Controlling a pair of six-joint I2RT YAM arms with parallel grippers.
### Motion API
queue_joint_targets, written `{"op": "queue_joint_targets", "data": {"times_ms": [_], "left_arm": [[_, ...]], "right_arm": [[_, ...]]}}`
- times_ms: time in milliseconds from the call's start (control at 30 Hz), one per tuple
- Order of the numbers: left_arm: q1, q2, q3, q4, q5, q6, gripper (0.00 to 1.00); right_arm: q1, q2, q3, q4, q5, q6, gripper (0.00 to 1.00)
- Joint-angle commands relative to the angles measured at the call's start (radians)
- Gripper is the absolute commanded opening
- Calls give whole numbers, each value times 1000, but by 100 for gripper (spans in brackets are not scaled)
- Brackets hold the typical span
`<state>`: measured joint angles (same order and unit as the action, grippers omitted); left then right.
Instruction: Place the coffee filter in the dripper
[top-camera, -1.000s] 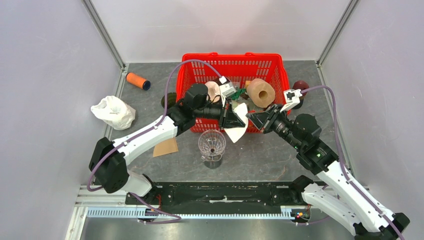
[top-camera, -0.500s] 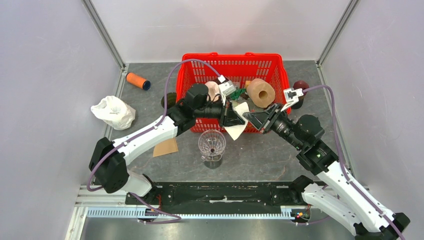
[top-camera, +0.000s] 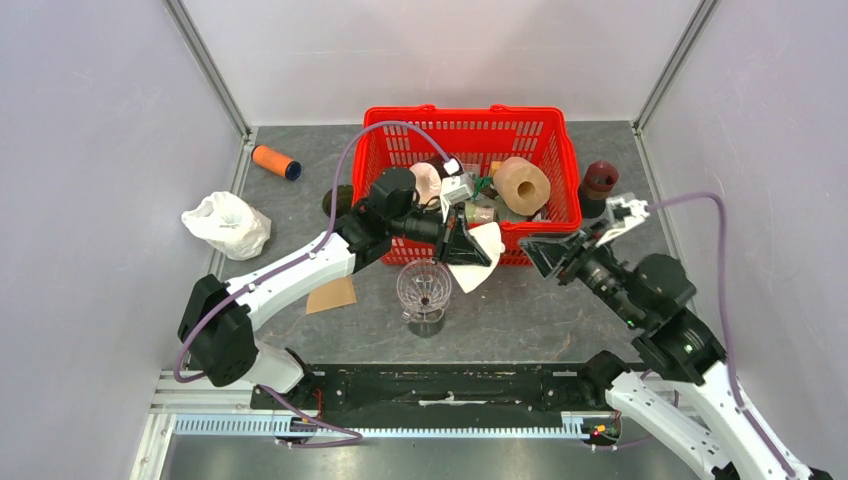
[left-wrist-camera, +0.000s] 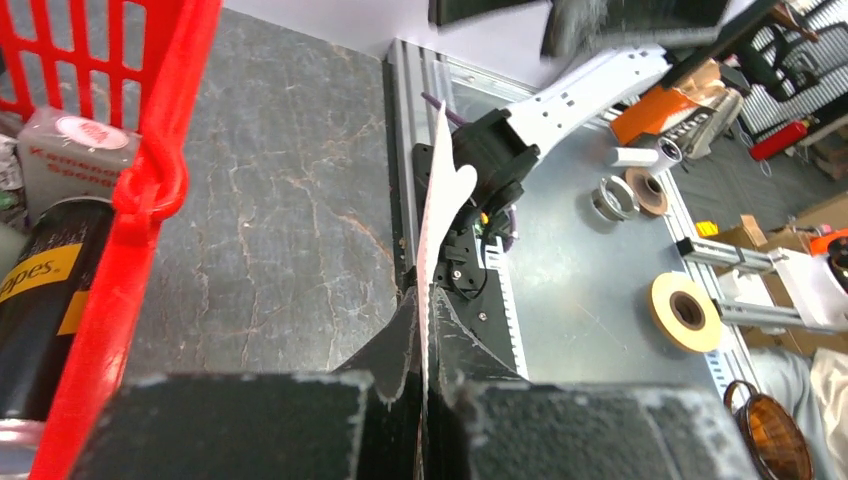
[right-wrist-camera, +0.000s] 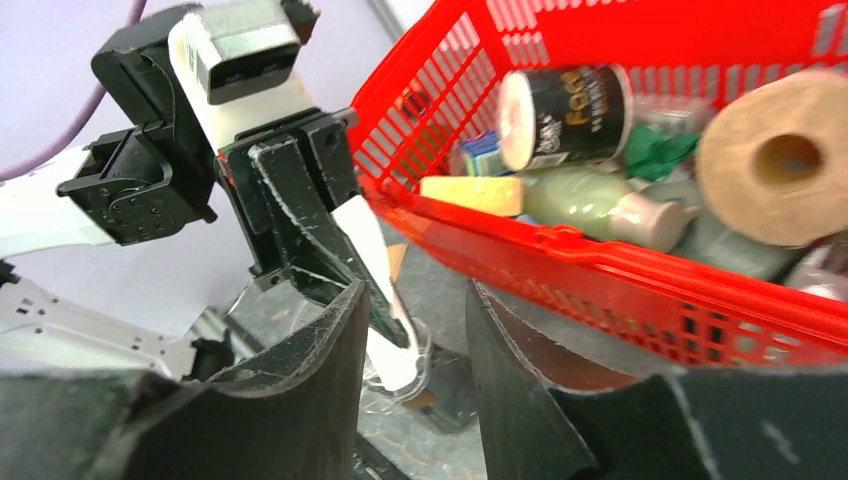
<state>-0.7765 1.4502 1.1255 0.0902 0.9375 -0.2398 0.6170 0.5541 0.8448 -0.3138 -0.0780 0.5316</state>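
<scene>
The white coffee filter (top-camera: 480, 258) hangs from my left gripper (top-camera: 463, 246), which is shut on its edge, just above and right of the clear glass dripper (top-camera: 424, 286). In the left wrist view the filter (left-wrist-camera: 434, 215) shows edge-on, pinched between the fingers of the left gripper (left-wrist-camera: 422, 305). My right gripper (top-camera: 537, 256) stands open to the right of the filter, apart from it. In the right wrist view the right gripper (right-wrist-camera: 412, 305) has nothing between its fingers; beyond them are the filter (right-wrist-camera: 372, 262) and the dripper (right-wrist-camera: 424, 358).
A red basket (top-camera: 470, 128) with a paper roll (top-camera: 522, 185) and bottles stands behind the grippers. An orange cylinder (top-camera: 276, 161), a white crumpled bag (top-camera: 228, 224) and a brown card (top-camera: 331, 294) lie at left. A dark red object (top-camera: 600, 180) is right of the basket.
My right gripper has opened and drawn back to the right, away from the filter. The left gripper still holds the filter, which has shifted slightly to the front, beside the dripper.
</scene>
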Motion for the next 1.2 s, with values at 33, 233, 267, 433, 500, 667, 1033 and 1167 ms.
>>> {"op": "queue_joint_targets", "data": {"times_ms": [33, 233, 267, 433, 500, 667, 1033, 1167], "left_arm": [[-4, -9, 25, 20, 136, 88, 2], [-5, -16, 20, 8, 201, 131, 2], [-4, -16, 23, -2, 208, 143, 2], [-4, -10, 34, -40, 239, 185, 2], [-4, -11, 42, -67, 243, 208, 2], [-4, -15, 42, -83, 243, 225, 2], [-4, -11, 43, -83, 251, 232, 2], [-4, -19, 40, -83, 265, 237, 2]], "right_arm": [[3, -96, 24, -140, 214, -135, 53], [3, -56, 6, -112, -63, -245, 62], [1, -45, 0, -89, -129, -253, 63], [2, 11, -13, -16, -238, -271, 63], [3, 33, -14, 7, -249, -270, 63], [3, 65, -5, 29, -271, -270, 63], [3, 131, -6, 36, -421, -273, 65], [2, 175, 9, 27, -402, -272, 61]]}}
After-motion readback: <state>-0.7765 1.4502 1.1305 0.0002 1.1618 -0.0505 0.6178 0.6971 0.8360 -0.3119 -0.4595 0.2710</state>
